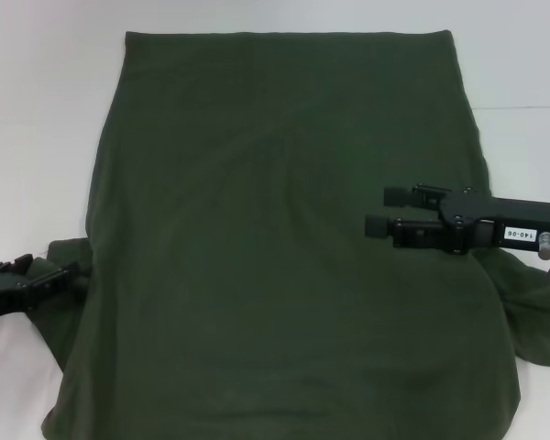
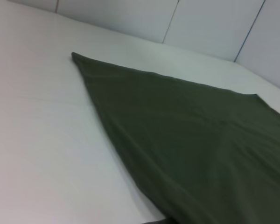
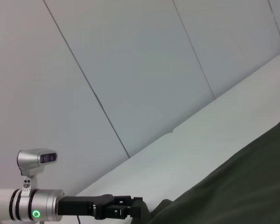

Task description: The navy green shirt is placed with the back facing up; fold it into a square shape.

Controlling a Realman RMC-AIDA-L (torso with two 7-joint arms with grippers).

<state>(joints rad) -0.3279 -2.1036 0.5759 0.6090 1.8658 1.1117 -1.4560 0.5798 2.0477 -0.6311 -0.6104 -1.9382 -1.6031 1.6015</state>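
one navy green shirt (image 1: 284,247) flat on white table (image 1: 37,137) | my left gripper (image 1: 69,275) open at its sleeve | my right gripper (image 1: 385,211) spread, empty, above shirt

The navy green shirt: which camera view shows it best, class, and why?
The head view: the navy green shirt lies spread across the white table, nearly whole. The left wrist view catches one corner and edge; the right wrist view only a sliver.

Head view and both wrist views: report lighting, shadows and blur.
Head view: even, soft light, the shirt dark with faint folds, the right claw open above it. Left wrist view: soft focus, no hard shadows on the table. Right wrist view: flat light, the left claw slightly blurred.
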